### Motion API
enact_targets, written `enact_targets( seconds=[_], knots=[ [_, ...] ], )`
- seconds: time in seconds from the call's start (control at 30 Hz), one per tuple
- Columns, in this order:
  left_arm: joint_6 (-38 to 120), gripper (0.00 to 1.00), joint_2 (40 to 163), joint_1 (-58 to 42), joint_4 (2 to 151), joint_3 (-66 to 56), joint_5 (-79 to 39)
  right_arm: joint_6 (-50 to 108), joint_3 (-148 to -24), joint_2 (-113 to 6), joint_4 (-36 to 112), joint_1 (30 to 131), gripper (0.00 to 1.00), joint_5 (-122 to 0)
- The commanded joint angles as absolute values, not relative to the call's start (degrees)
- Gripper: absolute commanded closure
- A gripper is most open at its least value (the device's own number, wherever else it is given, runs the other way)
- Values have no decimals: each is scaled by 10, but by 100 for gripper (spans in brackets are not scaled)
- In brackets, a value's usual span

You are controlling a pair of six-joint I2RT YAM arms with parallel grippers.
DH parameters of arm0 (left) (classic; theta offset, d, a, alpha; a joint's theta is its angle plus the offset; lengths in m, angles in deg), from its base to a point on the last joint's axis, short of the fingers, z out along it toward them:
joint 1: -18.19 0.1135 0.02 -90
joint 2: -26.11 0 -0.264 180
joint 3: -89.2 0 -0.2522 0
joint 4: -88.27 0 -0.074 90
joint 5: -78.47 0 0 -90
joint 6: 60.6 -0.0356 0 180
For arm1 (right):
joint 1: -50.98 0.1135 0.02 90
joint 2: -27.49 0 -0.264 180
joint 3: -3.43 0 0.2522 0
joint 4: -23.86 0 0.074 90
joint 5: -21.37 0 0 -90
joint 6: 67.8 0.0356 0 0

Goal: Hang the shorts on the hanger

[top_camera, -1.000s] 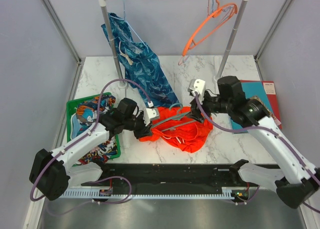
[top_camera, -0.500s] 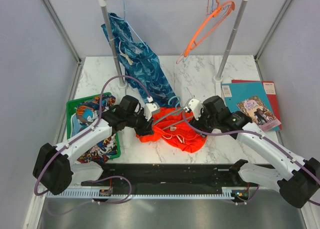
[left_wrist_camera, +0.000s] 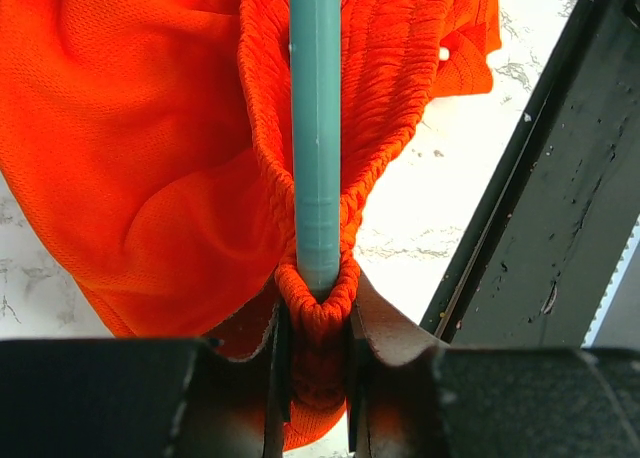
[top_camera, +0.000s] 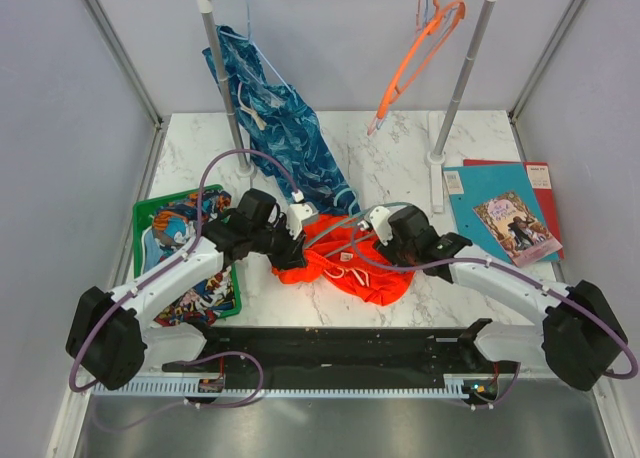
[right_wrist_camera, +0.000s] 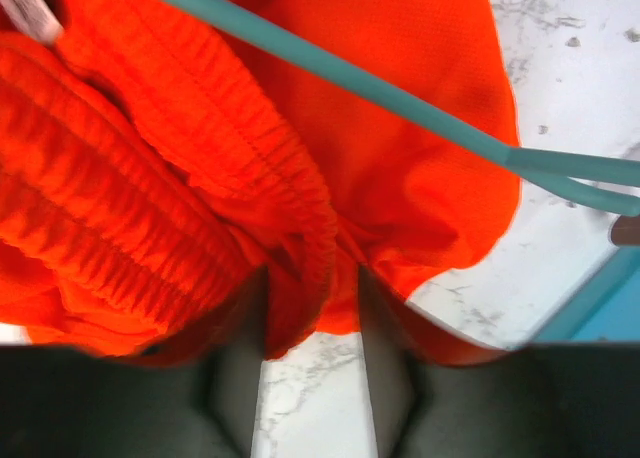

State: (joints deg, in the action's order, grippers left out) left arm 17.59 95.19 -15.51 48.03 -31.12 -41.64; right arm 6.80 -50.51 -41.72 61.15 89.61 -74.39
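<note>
Where grey walls [top_camera: 60, 128] enclose the marble desk [top_camera: 400, 148], shorts [top_camera: 372, 274] and hanger [left_wrist_camera: 316, 128] are clamped in the left claw [left_wrist_camera: 315, 313], the right claw [right_wrist_camera: 312, 283] closing on the shorts.

No readable text, book [top_camera: 517, 225] cover lettering too small

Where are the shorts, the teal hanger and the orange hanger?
shorts [top_camera: 350, 268], top view, middle of the fabric.
teal hanger [left_wrist_camera: 316, 128], left wrist view, its straight bar.
orange hanger [top_camera: 412, 63], top view, its sloping arm.
</note>
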Motion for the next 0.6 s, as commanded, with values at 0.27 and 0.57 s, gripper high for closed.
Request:
enact_targets(
  seconds=[0.27, 0.57],
  knots=[
    [85, 98, 880, -70, 435, -307, -447, 4, -494, -326, 628, 726, 100, -768],
    [-39, 98, 804, -63, 357, -331, -458, -19, -551, -382, 629, 558, 100, -660]
  ],
)
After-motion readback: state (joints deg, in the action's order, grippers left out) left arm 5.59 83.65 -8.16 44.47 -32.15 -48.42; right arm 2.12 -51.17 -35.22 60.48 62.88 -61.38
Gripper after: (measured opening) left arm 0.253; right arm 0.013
